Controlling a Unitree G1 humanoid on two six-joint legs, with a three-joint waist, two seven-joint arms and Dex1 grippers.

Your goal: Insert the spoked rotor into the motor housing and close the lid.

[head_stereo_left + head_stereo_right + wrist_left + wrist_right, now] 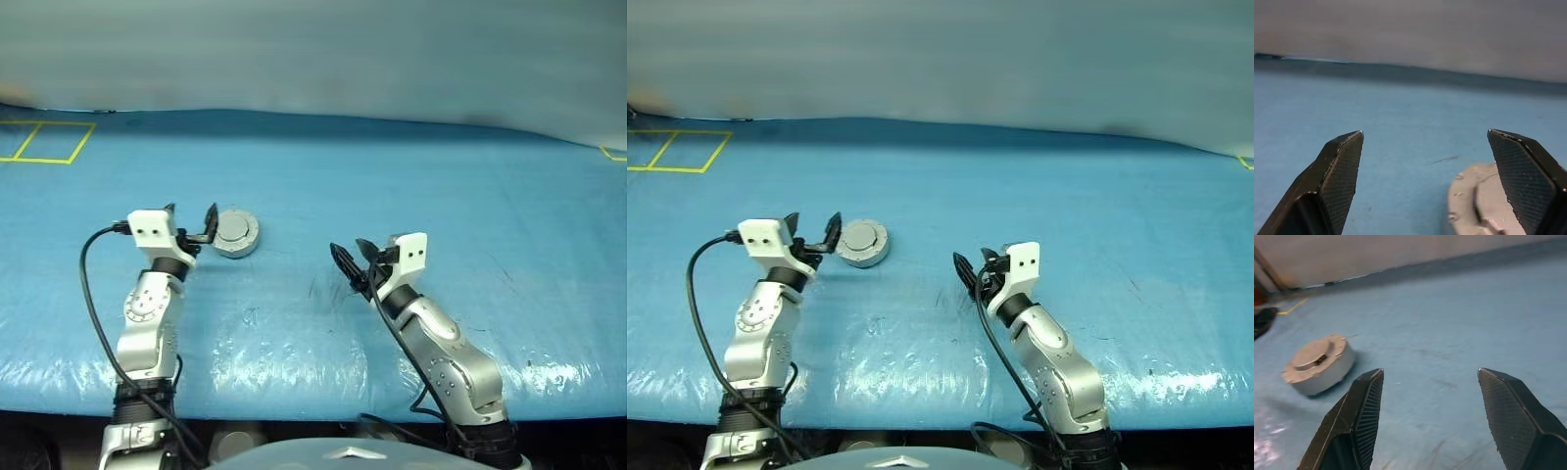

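The motor housing (238,249) is a round silver puck on the blue table, left of centre. The flat grey lid (233,226) lies on top of it and covers its inside. The spoked rotor is hidden. My left gripper (192,213) is open just left of the puck, its right finger close beside the rim without holding it. In the left wrist view the puck (1474,205) lies by one fingertip. My right gripper (353,259) stands open and empty to the right of the puck, well apart from it. The right wrist view shows the puck (1317,364) off to one side.
The blue plastic sheet (441,196) covers the whole table. Yellow tape squares (44,142) mark the far left corner and a yellow mark (615,153) sits at the far right. A grey wall rises behind. The table's front edge (294,411) runs near the arms' bases.
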